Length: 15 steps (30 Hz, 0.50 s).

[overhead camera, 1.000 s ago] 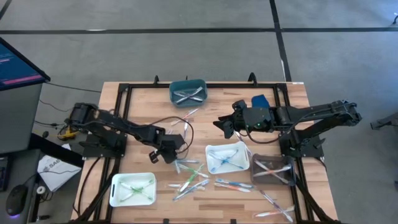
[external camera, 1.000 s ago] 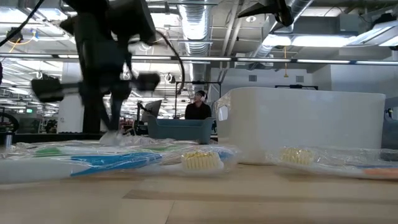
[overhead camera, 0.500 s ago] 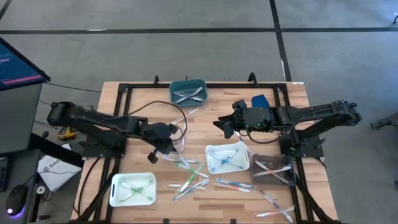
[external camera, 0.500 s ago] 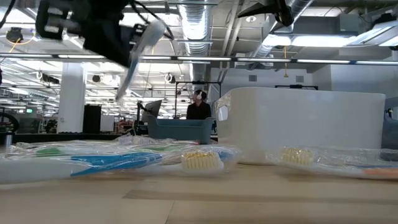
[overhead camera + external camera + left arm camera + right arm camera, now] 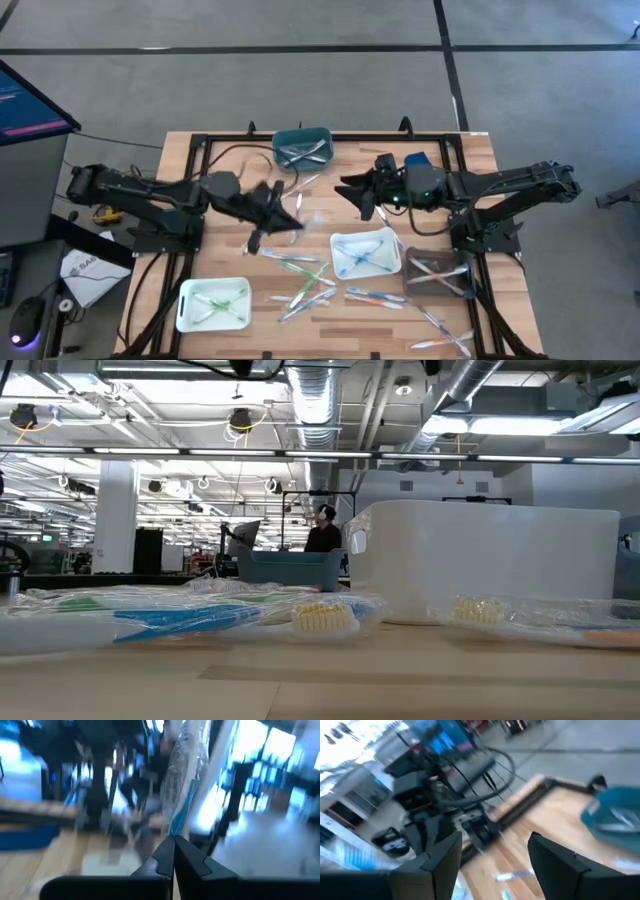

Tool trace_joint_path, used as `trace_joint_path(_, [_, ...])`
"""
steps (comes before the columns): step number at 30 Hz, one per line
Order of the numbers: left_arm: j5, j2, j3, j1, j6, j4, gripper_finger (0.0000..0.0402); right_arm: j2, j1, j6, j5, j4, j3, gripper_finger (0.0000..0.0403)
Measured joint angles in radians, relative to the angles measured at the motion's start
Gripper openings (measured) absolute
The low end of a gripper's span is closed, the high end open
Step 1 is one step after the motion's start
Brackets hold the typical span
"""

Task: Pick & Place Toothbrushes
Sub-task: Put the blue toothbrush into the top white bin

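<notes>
My left gripper (image 5: 283,212) hangs above the middle of the table, pointing level, shut on one toothbrush (image 5: 184,785) in a clear wrapper with a blue handle. Several more wrapped toothbrushes (image 5: 308,285) lie loose on the near half of the wooden table (image 5: 470,160). In the low view they lie in the foreground (image 5: 190,615). My right gripper (image 5: 352,192) hovers open above the table, right of centre, facing the left arm, with nothing between its fingers (image 5: 442,857). My left gripper pinches the wrapped toothbrush between its two fingers, at one end of the wrapper (image 5: 172,831). The rest of the toothbrush sticks out past the fingertips, lifted clear of the table. The high view is blurred at the hold.
A teal tray (image 5: 302,146) with toothbrushes stands at the far edge. Along the near half stand a white tray (image 5: 213,303) at the left, a white tray (image 5: 365,253) right of centre and a dark tray (image 5: 440,272) beside it. A person (image 5: 322,532) shows beyond the table.
My left gripper has risen from the loose pile with one wrapped toothbrush, leaving the low view at the top. It has tipped from pointing down to level, rolled, and drifted toward the far edge. My right gripper has tipped up a little.
</notes>
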State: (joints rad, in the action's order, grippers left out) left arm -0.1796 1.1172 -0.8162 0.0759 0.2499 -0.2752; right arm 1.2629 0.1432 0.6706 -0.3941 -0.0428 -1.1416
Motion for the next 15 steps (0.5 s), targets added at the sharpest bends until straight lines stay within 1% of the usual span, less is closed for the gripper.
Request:
trace_joint_path(2, [0.043,0.000,0.000,-0.014,0.083,-0.112,0.0000,0.000,0.000,-0.021,-0.016,0.039,0.000,0.0221])
trace_joint_path(7, [0.211,0.000,-0.001,-0.036,0.223,-0.352,0.0000,0.000,0.008,-0.025,-0.101,0.095,0.000,0.0221])
trace_joint_path(10, [0.311,0.000,-0.001,-0.052,0.297,-0.365,0.0000,0.000,0.013,-0.026,-0.131,0.151,0.000,0.0221])
trace_joint_path(12, [0.367,0.000,-0.001,-0.054,0.315,-0.362,0.0000,0.001,0.012,-0.032,-0.139,0.201,0.000,0.0223])
trace_joint_path(14, [0.408,0.000,-0.001,-0.054,0.316,-0.358,0.0000,0.001,0.008,-0.074,-0.141,0.260,0.000,0.0229])
trace_joint_path(15, [0.412,0.000,-0.001,-0.054,0.316,-0.350,0.0000,0.001,0.004,-0.097,-0.141,0.288,0.000,0.0233])
